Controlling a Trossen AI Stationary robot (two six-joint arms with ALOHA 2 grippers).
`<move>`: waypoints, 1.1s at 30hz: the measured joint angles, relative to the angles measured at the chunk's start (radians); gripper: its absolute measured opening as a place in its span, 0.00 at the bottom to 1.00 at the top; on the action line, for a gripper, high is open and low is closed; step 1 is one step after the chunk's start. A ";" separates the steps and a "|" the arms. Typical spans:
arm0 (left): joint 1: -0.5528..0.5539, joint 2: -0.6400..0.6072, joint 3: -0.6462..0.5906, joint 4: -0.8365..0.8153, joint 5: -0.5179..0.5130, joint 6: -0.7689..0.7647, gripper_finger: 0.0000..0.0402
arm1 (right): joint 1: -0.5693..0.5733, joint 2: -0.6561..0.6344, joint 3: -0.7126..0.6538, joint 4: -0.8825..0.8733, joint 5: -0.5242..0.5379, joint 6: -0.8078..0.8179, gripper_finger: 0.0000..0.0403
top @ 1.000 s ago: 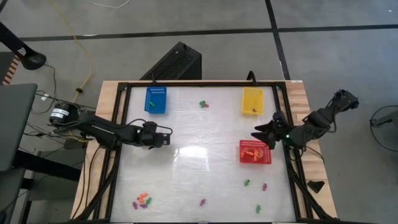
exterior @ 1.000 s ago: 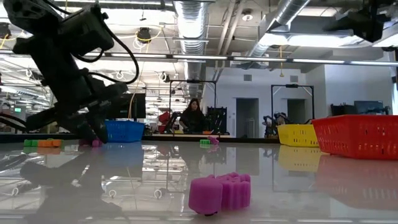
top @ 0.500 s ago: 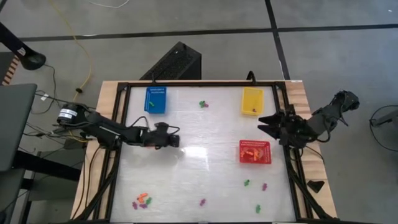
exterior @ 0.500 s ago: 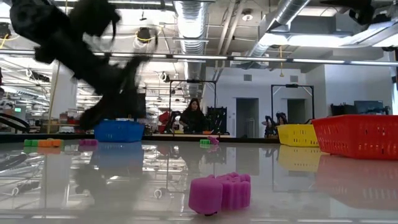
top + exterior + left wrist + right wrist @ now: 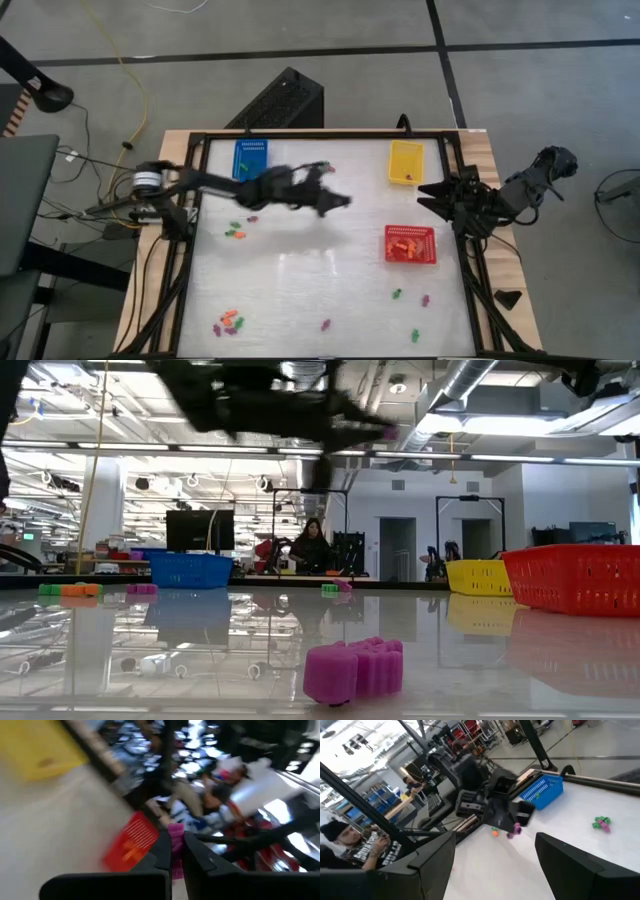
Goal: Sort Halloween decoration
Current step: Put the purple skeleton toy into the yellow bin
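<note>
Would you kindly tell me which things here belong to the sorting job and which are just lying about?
Job:
- purple piece pinched in the left gripper
- loose pieces on the table
- blue basket, yellow basket, red basket
- right gripper, open at the table's edge

Lying about:
- black case behind the table
- cables on the floor

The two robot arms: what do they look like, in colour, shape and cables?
Both arms are dark, slim and jointed. The left gripper has two black, flat, tapering fingers; the right gripper has broad black angular fingers. Thin black cables run along the left arm, and a silver-ringed joint sits near its base.
</note>
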 joint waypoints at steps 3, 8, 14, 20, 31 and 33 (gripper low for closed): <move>0.054 0.138 0.184 -0.018 0.067 0.032 0.00 | 0.011 0.002 -0.001 0.073 0.008 -0.066 0.76; 0.134 0.359 0.493 -0.226 0.178 0.056 0.00 | 0.060 -0.005 -0.001 0.341 0.039 -0.341 0.76; 0.156 0.640 0.930 -0.478 0.286 0.149 0.00 | 0.124 -0.047 -0.001 0.513 0.086 -0.569 0.76; 0.182 0.842 1.334 -0.755 0.195 0.237 0.00 | 0.175 -0.099 -0.001 0.503 0.120 -0.581 0.76; 0.194 0.872 1.310 -0.874 -0.043 0.348 0.01 | 0.204 -0.110 -0.001 0.502 0.120 -0.579 0.76; 0.190 0.872 1.310 -0.873 -0.045 0.371 0.04 | 0.203 -0.110 -0.001 0.501 0.120 -0.581 0.76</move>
